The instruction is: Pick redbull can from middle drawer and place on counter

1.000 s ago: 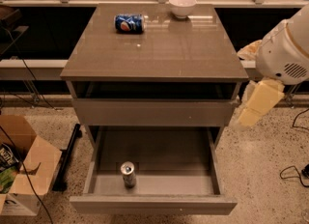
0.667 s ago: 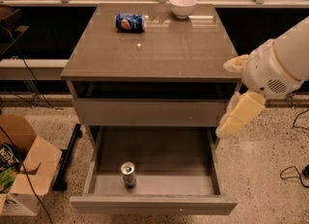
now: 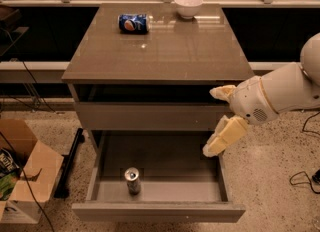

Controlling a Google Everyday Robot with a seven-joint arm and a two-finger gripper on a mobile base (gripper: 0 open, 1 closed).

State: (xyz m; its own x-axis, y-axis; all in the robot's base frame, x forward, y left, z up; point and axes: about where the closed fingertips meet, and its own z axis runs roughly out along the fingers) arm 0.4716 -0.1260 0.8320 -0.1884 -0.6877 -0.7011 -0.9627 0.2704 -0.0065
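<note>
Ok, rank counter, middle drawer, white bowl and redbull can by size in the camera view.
counter
middle drawer
white bowl
redbull can
Bowl versus can unsure: bowl is farther. The gripper hangs by the drawer's right side.

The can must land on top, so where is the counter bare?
The counter is bare across its middle and front, everything nearer than the Pepsi can and the white bowl, which crowd the back edge. The pincer hovers off the front right corner, above the right side of the middle drawer.
</note>
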